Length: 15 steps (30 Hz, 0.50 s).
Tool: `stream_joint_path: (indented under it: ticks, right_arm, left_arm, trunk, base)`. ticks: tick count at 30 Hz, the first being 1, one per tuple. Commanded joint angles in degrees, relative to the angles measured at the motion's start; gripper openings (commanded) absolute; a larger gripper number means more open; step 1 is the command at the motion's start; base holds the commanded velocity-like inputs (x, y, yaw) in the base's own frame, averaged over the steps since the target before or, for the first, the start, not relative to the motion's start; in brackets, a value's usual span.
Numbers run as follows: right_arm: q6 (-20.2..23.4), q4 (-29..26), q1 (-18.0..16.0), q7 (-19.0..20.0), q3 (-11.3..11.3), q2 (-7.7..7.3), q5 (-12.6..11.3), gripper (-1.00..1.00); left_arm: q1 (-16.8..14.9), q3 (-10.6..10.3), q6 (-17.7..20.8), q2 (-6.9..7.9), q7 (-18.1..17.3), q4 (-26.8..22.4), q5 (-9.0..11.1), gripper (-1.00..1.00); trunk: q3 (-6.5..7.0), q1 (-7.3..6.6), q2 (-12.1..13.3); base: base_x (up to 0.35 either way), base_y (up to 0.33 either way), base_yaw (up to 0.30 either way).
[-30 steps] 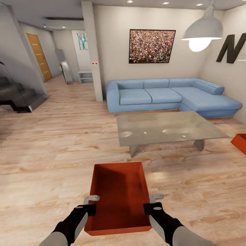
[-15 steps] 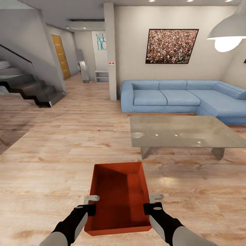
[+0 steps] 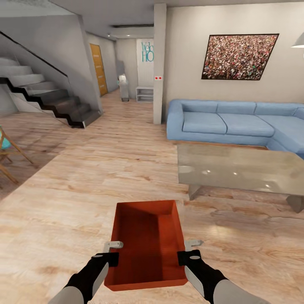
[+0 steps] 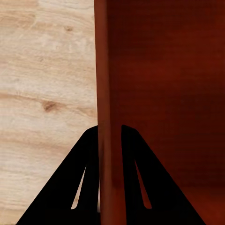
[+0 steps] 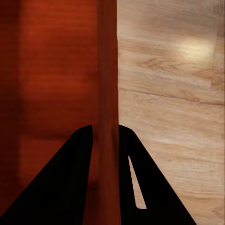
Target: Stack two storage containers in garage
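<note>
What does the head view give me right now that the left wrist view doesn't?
Head view alone: blue sofa, glass coffee table, staircase, framed picture, and the right end effector on the storage container's right wall. Left wrist view alone: close-up of the left end effector straddling the container's left wall, one finger outside, one inside. Both: the orange-red container, the wood-plank floor.

Orange-red storage container (image 3: 145, 240); blue sofa (image 3: 236, 124); light wood-plank floor (image 3: 63, 202); speckled multicolour painting (image 3: 239, 57)
</note>
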Motion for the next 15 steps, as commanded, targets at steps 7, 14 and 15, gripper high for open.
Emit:
stream_joint_path:
  ticks: [7, 14, 15]
  right_arm:
    - [0.4, 1.0, 0.0, -1.2, 0.4, -0.13, -0.1, -1.00]
    - [0.4, 1.0, 0.0, -1.2, 0.4, -0.13, -0.1, -1.00]
    - [0.4, 1.0, 0.0, -1.2, 0.4, -0.13, -0.1, -1.00]
  left_arm:
    - [-0.1, 0.1, 0.4, 0.03, 0.6, -0.2, -1.3, -1.00]
    - [0.0, 0.1, 0.4, 0.04, 0.6, -0.2, -1.3, -1.00]
    - [0.0, 0.1, 0.4, 0.03, 0.6, -0.2, -1.3, -1.00]
  trunk:
    - [-0.06, 0.01, -0.1]
    - [-0.06, 0.01, -0.1]
    - [-0.06, 0.01, -0.1]
  base:
    - [0.000, 0.000, 0.279]
    - [0.000, 0.000, 0.279]
    - [0.000, 0.000, 0.279]
